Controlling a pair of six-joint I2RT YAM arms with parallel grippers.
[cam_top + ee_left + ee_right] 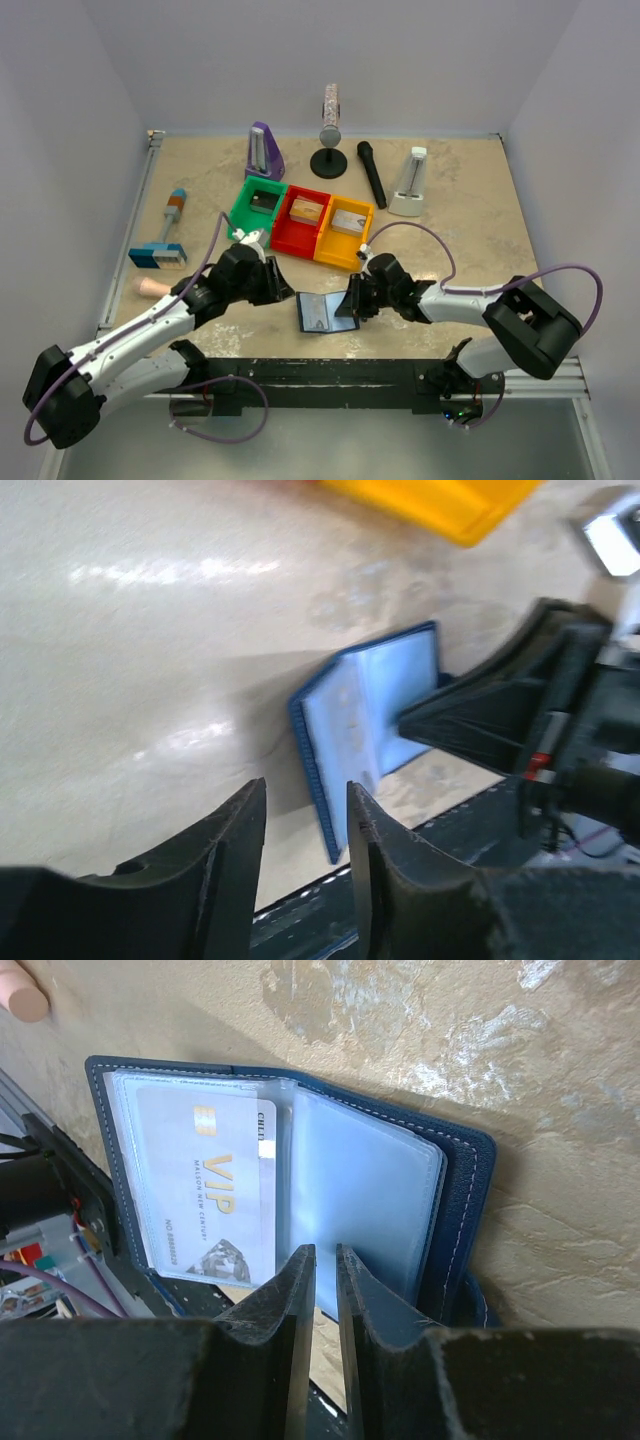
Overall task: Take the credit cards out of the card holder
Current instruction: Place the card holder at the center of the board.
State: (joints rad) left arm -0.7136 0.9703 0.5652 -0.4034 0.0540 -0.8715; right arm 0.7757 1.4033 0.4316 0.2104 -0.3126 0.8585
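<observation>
Right hand (322,1253) presses down on the card holder (465,1190) at its floppy clear sleeve; left hand (305,792) hangs half-open, empty. Credit card (200,1190) looks stiff and slick: grip its exposed edge.

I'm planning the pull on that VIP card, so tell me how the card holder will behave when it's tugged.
The card holder will likely flop: its clear sleeves fan loosely like pages. It looks thin and light on the smooth table, so it would probably slide unless pinned. The VIP card itself looks stiff.
</observation>
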